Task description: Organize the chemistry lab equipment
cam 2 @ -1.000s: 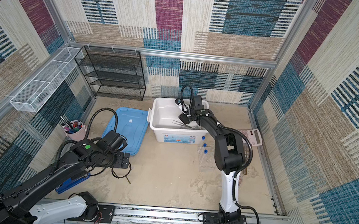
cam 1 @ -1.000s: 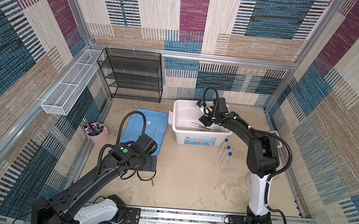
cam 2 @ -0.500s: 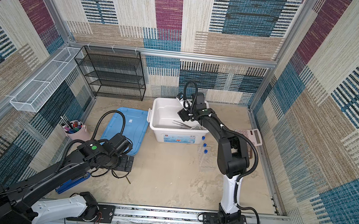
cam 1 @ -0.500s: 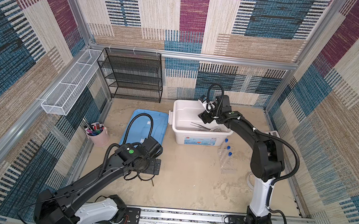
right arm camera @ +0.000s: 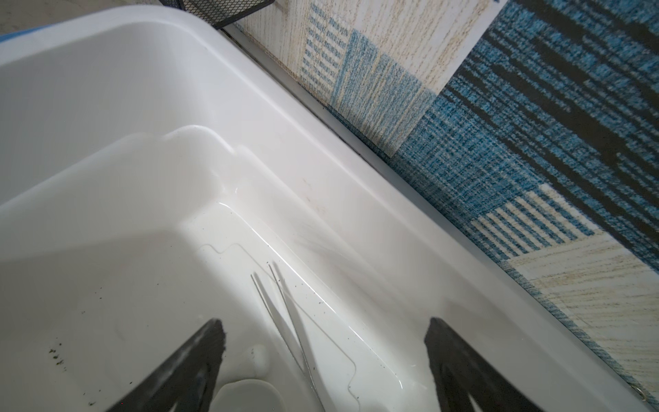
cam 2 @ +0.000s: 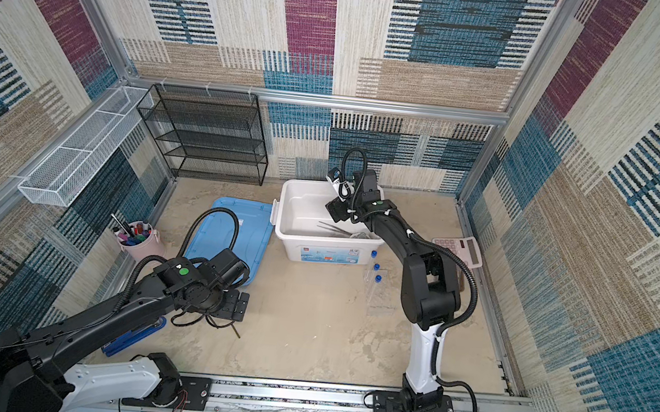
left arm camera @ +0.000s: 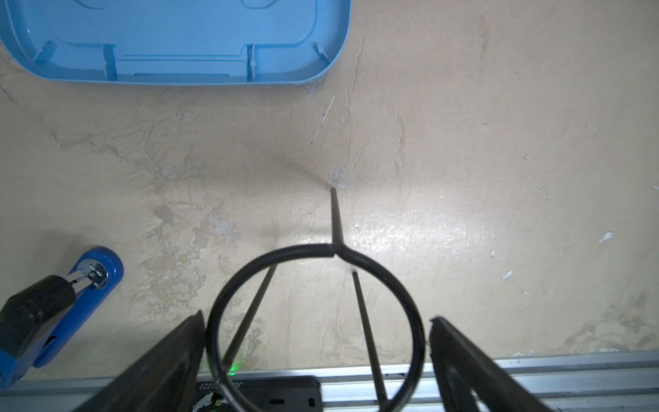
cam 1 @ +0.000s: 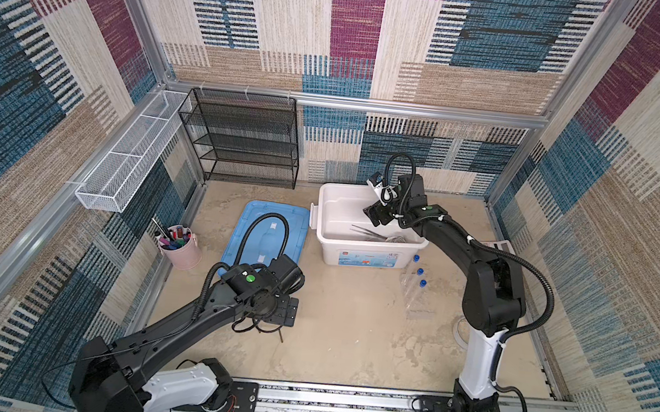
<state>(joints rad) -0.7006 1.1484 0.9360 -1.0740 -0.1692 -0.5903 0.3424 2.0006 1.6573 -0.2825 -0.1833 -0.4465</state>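
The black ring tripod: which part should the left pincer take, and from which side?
Grip the black ring tripod by its top ring, probably from above: it stands on thin legs, and the open left pincer straddles the ring.

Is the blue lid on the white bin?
No, the blue lid lies flat beside the open white bin.

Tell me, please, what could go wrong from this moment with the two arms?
1. The open left gripper straddles the black ring tripod; closing on its thin wire ring, the gripper may slip or tip it.
2. The open right gripper hangs over the white plastic bin holding the thin metal tweezers; if the tripod goes there, the arms may collide.
3. The clear blue-capped test tubes stand near the right arm; its swing might topple them.
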